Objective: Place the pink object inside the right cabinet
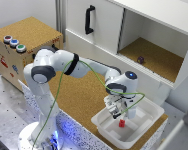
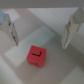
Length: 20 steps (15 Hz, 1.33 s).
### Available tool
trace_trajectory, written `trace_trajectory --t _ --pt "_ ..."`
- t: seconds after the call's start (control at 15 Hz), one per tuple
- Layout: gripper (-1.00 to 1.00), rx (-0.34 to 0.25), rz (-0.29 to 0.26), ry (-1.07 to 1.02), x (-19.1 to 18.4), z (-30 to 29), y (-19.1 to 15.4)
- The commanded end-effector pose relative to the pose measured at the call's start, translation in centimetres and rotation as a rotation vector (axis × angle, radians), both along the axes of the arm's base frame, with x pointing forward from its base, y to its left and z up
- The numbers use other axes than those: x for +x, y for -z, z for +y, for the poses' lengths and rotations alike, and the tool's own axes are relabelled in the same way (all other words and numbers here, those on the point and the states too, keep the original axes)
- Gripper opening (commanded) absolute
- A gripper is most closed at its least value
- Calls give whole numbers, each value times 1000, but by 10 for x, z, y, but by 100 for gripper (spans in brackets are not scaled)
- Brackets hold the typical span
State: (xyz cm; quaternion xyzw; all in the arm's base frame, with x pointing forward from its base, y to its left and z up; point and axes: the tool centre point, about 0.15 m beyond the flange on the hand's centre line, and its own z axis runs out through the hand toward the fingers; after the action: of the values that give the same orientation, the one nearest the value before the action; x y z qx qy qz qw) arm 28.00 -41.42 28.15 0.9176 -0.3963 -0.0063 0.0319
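Note:
A tiny reddish-pink block, the pink object [image 1: 122, 123], lies on the floor of a white tray [image 1: 149, 107] at the exterior view's lower right. My gripper [image 1: 117, 114] hangs just above the block, open, its fingers not touching it. The wrist view looks straight down on the pink object [image 2: 35, 54], which shows a dark mark on its top face; one finger [image 2: 8, 27] stands on each side, and the block sits below the gap between them, nearer one finger. The right cabinet [image 1: 154, 57] stands open behind, with white walls and a cork-brown floor.
A small dark purple object [image 1: 140, 59] rests on the right cabinet's floor. Beside that compartment is a white door with a black handle [image 1: 89, 19]. A cork-topped box with coloured buttons [image 1: 14, 43] stands at the exterior view's left. The tray sits on a cork tabletop [image 1: 79, 97].

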Motion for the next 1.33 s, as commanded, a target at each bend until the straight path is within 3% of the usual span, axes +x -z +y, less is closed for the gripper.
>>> trace_trajectory --t 0.0,0.2,0.53,0.6,1.0,1.27 --pt "100 15 66 162 -3 6 32" --pt "100 61 43 207 0 14 50" --pt "100 61 -17 233 13 13 58" --pt "-100 49 -26 227 16 11 59" --pt "-100 29 -15 169 18 10 64" --pt "-100 25 -44 158 17 18 42"
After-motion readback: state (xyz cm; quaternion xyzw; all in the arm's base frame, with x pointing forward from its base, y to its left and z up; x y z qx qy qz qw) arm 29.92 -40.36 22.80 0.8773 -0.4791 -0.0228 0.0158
